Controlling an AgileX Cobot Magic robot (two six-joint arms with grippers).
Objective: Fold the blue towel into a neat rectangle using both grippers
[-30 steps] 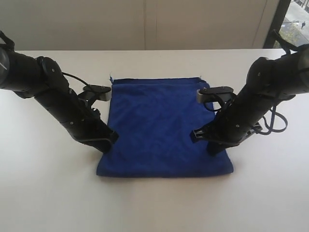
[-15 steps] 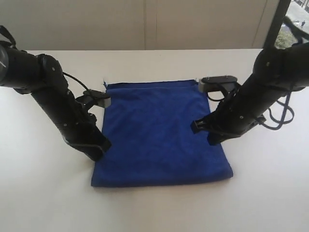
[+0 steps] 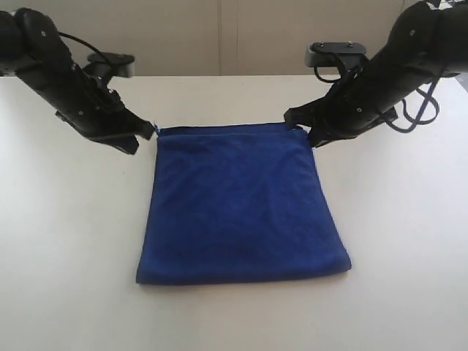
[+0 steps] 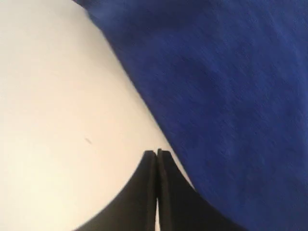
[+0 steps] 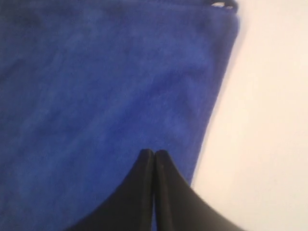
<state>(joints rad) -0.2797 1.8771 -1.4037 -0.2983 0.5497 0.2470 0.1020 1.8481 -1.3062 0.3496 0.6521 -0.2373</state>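
The blue towel [image 3: 241, 205] lies flat on the white table [image 3: 73, 241] as a folded, nearly square shape. My left gripper [image 3: 140, 139] hangs just off the towel's far left corner; in the left wrist view it [image 4: 157, 153] is shut and empty over bare table beside the towel [image 4: 231, 96] edge. My right gripper [image 3: 306, 131] hovers at the far right corner; the right wrist view has it [image 5: 154, 153] shut and empty above the towel [image 5: 96, 86], close to its side edge.
A pale wall [image 3: 219, 36] runs behind the table's far edge. Cables [image 3: 413, 110] loop from the right arm. Bare table surrounds the towel on all sides.
Both arms have pulled back from the towel's sides to its far corners and lifted. The towel has shifted a little away from the far edge and lies flat.
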